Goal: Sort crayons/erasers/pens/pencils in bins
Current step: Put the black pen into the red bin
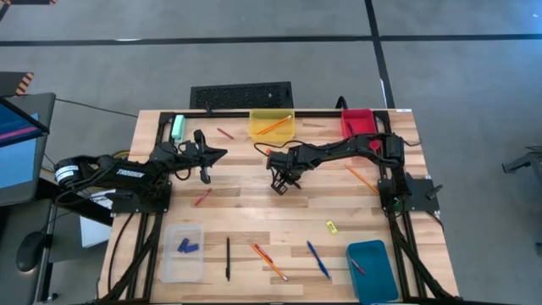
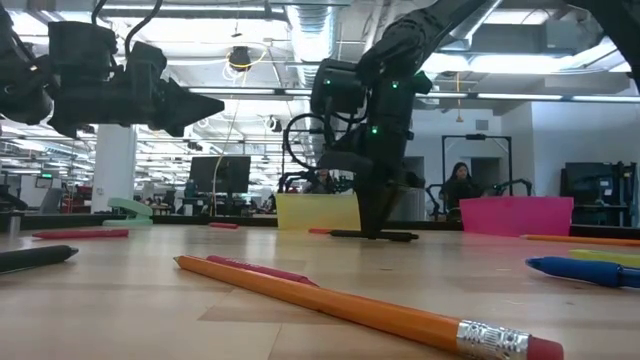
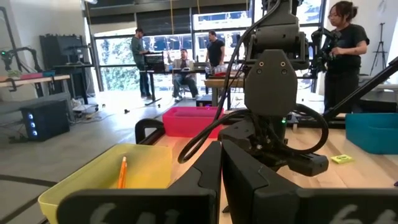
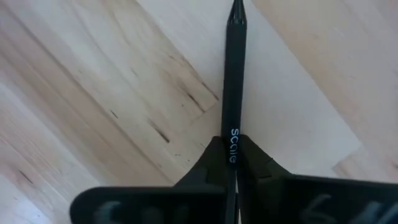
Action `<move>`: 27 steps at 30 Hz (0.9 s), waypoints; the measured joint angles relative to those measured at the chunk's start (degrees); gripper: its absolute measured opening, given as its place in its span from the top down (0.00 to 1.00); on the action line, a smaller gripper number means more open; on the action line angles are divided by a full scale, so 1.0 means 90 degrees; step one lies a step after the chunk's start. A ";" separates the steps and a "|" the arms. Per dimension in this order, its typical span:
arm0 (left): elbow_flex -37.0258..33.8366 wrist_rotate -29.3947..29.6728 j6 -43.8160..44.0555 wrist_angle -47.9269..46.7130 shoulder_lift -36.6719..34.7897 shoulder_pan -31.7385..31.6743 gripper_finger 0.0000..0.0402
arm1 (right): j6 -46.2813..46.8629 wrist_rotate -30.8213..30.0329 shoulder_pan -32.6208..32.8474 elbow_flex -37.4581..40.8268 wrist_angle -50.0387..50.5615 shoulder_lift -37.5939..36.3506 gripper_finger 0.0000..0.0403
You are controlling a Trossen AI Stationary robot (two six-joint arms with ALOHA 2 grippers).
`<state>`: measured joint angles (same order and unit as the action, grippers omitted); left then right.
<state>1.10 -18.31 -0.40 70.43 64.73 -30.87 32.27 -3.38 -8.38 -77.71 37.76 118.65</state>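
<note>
A black pen [image 4: 234,74] lies flat on the wooden table near its middle, and my right gripper [image 1: 284,181] stands over it pointing down, shut on it. My left gripper [image 1: 218,154] hangs shut and holds nothing, above the table's left part, pointing toward the right arm. At the far edge stand the yellow bin [image 1: 272,127], with an orange pencil inside, and the red bin [image 1: 357,121]. At the near edge stand the clear bin [image 1: 183,252], with blue erasers, and the teal bin [image 1: 372,269]. My right gripper pinches the black pen's barrel [image 4: 232,140] between its two fingers, about midway along the pen as the low view shows it [image 2: 375,236]. The fingers come from above, pointing down, and lie across the pen. The pen lies level on the table.
Loose on the table: red crayons [image 1: 202,197] [image 1: 224,133], an orange pencil [image 1: 362,179], a black pen [image 1: 227,258], a pencil beside a crayon [image 1: 269,261], a blue pen [image 1: 318,259], a yellow eraser [image 1: 331,226]. A pale-green block [image 1: 178,127] sits far left.
</note>
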 joint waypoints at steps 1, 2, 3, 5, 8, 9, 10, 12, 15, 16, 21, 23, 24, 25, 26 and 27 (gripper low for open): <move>0.0000 0.0000 0.0000 0.0000 0.0000 0.0000 0.99 | 0.0000 0.0005 0.0000 -0.0026 0.0053 -0.0011 0.96; 0.0000 0.0000 0.0000 0.0000 0.0000 0.0000 0.99 | -0.0021 0.0016 0.0000 -0.0044 0.0136 -0.0059 0.95; 0.0000 0.0000 0.0000 0.0000 0.0000 0.0000 0.99 | -0.0063 0.0017 0.0000 -0.0063 0.0186 -0.0099 0.94; 0.0000 0.0000 0.0000 -0.0002 0.0002 0.0000 0.99 | -0.0073 0.0015 -0.0001 -0.0074 0.0210 -0.0198 0.92; 0.0000 -0.0002 0.0000 -0.0002 0.0000 0.0000 0.99 | -0.0077 0.0069 -0.0050 -0.0045 0.0311 -0.0377 0.92; 0.0000 -0.0002 0.0002 -0.0002 0.0000 0.0000 0.99 | -0.0081 0.0075 -0.0051 -0.0041 0.0385 -0.0448 0.93; 0.0002 -0.0002 0.0001 -0.0002 0.0000 0.0000 0.99 | -0.0087 0.0070 -0.0074 -0.0036 0.0451 -0.0546 0.94; 0.0002 -0.0002 0.0001 -0.0005 0.0000 0.0000 0.99 | -0.0095 0.0052 -0.0101 -0.0057 0.0529 -0.0738 0.95; 0.0002 -0.0002 0.0000 -0.0017 0.0000 0.0002 0.99 | -0.0120 -0.0103 -0.0121 -0.0056 0.0844 -0.0991 0.95; 0.0002 -0.0002 0.0000 -0.0021 0.0000 0.0000 0.99 | -0.0141 -0.0175 -0.0121 -0.0050 0.0958 -0.1111 0.94; 0.0002 -0.0002 0.0000 -0.0027 0.0000 0.0000 0.99 | -0.0264 -0.0704 -0.0210 -0.0063 0.1653 -0.1882 0.93; 0.0002 -0.0002 0.0010 -0.0014 0.0002 0.0002 0.99 | -0.0223 -0.1057 -0.0349 -0.0063 0.2157 -0.2208 0.94; 0.0002 -0.0002 0.0014 0.0002 0.0001 0.0000 0.99 | -0.0169 -0.1258 -0.0458 -0.0065 0.2429 -0.2365 0.94; 0.0002 -0.0002 0.0015 0.0005 0.0000 0.0000 0.99 | -0.0105 -0.1455 -0.0593 -0.0072 0.2703 -0.2510 0.94; 0.0002 -0.0002 0.0023 0.0000 0.0000 0.0000 0.99 | -0.0060 -0.1610 -0.0758 -0.0073 0.2994 -0.2655 0.94; 0.0002 -0.0002 0.0029 0.0002 0.0000 0.0001 0.99 | -0.0014 -0.1793 -0.0927 -0.0073 0.3268 -0.2766 0.94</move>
<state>1.13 -18.33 -0.14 70.46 64.73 -30.86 32.14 -19.51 -16.73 -78.37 67.17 93.75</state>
